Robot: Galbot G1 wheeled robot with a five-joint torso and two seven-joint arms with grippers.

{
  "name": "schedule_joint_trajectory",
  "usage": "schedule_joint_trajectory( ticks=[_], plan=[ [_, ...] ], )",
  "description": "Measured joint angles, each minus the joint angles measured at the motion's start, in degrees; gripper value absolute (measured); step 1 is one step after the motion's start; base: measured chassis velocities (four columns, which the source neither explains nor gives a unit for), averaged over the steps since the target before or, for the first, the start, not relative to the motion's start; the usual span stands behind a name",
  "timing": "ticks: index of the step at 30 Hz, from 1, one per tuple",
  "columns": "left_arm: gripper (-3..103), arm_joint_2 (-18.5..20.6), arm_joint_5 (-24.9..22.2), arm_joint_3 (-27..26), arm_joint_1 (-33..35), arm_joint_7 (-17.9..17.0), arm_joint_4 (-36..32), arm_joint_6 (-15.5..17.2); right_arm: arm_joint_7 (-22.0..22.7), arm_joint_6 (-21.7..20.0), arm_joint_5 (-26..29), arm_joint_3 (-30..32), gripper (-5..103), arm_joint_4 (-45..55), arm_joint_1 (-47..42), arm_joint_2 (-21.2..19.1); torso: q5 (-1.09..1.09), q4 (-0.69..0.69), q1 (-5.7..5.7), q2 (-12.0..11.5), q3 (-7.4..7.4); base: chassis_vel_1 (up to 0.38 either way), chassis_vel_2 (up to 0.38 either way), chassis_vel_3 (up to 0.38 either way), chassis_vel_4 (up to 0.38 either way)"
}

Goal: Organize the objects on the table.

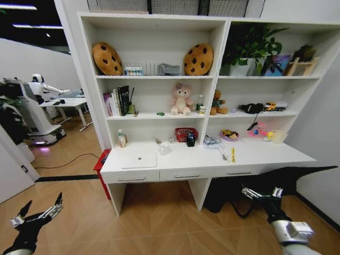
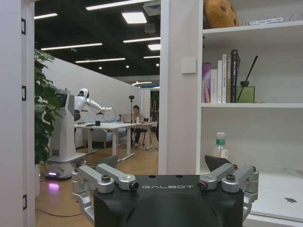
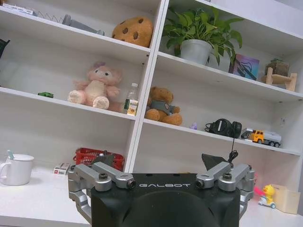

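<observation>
The robot stands back from a long white desk (image 1: 276,159) joined to a tall white shelf unit (image 1: 223,48), both arms held low over the wood floor and well short of the drawers.

At lower left in the head view, the left gripper (image 1: 37,211) hangs with its fingers spread and nothing between them. Beyond it on the desk, a small bottle (image 1: 122,139) stands near the left end, and a silver laptop (image 1: 138,160) lies closed and flat just right of it, near the front edge. A white mug (image 1: 164,148) sits behind the laptop's right corner, with a red mesh basket (image 1: 185,133) and a dark object, possibly a small can (image 1: 190,140), against the back wall. On the shelf above, a tiny green toy car (image 1: 160,113) rests left of a pink plush toy (image 1: 181,99). Right of the divider, a tangle of cable (image 1: 212,141) and a yellow strip-shaped item (image 1: 232,154) lie on the desktop; what the yellow item is cannot be made out.

At lower right, the right gripper (image 1: 262,193) hovers below the desk's front edge, fingers likewise apart and empty.
</observation>
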Motion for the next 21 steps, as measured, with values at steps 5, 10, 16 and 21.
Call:
schedule_joint_trajectory(
  ticks=[5, 10, 16, 21],
  plan=[
    [100, 0.0, 0.0, 0.0, 0.0, 0.0, 0.0, 0.0, 0.0, 0.0, 0.0, 0.0, 100, 0.0, 0.0, 0.0, 0.00, -0.01, -0.02, 0.0, -0.01, 0.000, 0.000, 0.000, 0.000],
    [100, 0.0, 0.0, 0.0, 0.0, 0.0, 0.0, 0.0, 0.0, 0.0, 0.0, 0.0, 100, 0.0, 0.0, 0.0, 0.00, 0.01, -0.03, 0.0, -0.02, 0.000, 0.000, 0.000, 0.000],
    [100, 0.0, 0.0, 0.0, 0.0, 0.0, 0.0, 0.0, 0.0, 0.0, 0.0, 0.0, 100, 0.0, 0.0, 0.0, 0.01, -0.01, -0.02, 0.0, -0.01, 0.000, 0.000, 0.000, 0.000],
    [100, 0.0, 0.0, 0.0, 0.0, 0.0, 0.0, 0.0, 0.0, 0.0, 0.0, 0.0, 100, 0.0, 0.0, 0.0, 0.00, 0.00, -0.03, 0.0, -0.02, 0.000, 0.000, 0.000, 0.000]
  ],
)
